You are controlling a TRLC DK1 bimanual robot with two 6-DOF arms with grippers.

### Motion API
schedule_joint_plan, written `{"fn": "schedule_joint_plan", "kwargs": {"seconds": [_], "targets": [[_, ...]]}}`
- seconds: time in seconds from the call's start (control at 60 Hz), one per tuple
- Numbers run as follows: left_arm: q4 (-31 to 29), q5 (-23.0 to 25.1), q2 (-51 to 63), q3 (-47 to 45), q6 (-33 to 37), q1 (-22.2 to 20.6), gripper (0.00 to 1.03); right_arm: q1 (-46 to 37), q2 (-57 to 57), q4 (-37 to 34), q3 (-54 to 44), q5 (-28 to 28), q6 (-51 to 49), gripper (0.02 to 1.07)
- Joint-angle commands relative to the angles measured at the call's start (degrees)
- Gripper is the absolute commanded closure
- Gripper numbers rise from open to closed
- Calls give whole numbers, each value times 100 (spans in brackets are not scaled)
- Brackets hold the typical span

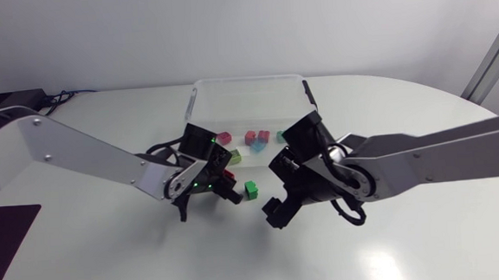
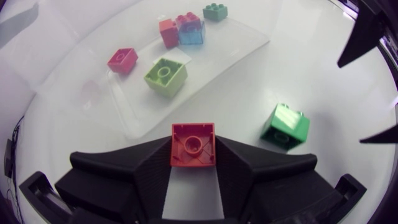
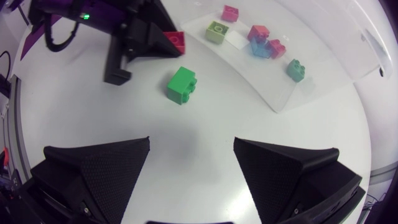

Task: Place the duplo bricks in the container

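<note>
Red brick (image 2: 193, 144) gripped in L jaws by front wall of container (image 1: 246, 79). Green brick (image 3: 181, 84) loose on table (image 1: 411, 234) beside it, w/ R jaws released, empty. Several bricks (image 2: 165, 76) already inside; approx two left.

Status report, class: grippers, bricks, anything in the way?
Left gripper shut on red brick. Right gripper open, empty. Green brick on table, outside container. Nothing blocks it.

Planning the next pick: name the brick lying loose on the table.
The bright green brick; the red brick sits in the left end effector, the rest inside the container.
</note>
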Motion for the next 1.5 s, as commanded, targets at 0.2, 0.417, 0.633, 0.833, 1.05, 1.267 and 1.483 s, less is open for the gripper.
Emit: {"fn": "schedule_joint_plan", "kwargs": {"seconds": [0.2, 0.417, 0.633, 0.833, 1.05, 1.267, 1.483], "targets": [[-588, 509, -2607, -1467, 274, 604, 76, 443, 932, 231, 878, 344, 432, 10], [-1273, 500, -4128, -1397, 256, 596, 76, 530, 1591, 81, 1660, 625, 537, 25], [-1686, 492, -4304, -246, 318, 710, 76, 460, 2101, -912, 2390, 687, 643, 37], [-1792, 492, -3926, 616, 388, 719, 76, 407, 2171, -1158, 2504, 678, 643, 60], [-1642, 492, -3381, 1169, 379, 666, 75, 416, 2215, -1343, 2487, 634, 686, 80], [-1291, 474, -2388, 1881, 326, 578, 75, 407, 1011, -1457, 1704, 616, 704, 80], [-1238, 404, -1034, 2848, 256, 569, 65, -111, -738, -2011, 1274, 493, 563, 80]]}}
